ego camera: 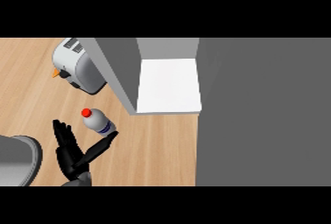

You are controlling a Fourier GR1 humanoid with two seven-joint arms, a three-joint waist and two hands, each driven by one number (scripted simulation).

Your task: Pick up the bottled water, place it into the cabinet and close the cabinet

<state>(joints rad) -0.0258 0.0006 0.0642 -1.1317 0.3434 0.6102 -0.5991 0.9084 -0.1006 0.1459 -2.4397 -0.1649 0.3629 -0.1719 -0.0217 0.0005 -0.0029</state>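
Upper edge cuts the toaster [81, 65]; its far end is out of sight. Beside it a small orange piece [57, 73], too small to identify. Lower left: grey rounded object [16, 159], cut by the left and lower edges, kind unclear. The left hand [70, 153] shows; its forearm is mostly below the lower edge. Label print on the bottled water [98, 121] unreadable. The cabinet [168, 83] runs past the upper edge, the grey panel [265, 113] past the right.

- Surface [161, 148]: light wood.
- Toaster [81, 65]: silver, far left corner.
- Cabinet [119, 70]: grey, open, white shelf [169, 83] inside.
- Bottled water [99, 122]: red cap, near the cabinet's front corner.
- Left hand [70, 159]: black, fingers straight, thumb tip at the bottle's lower end.
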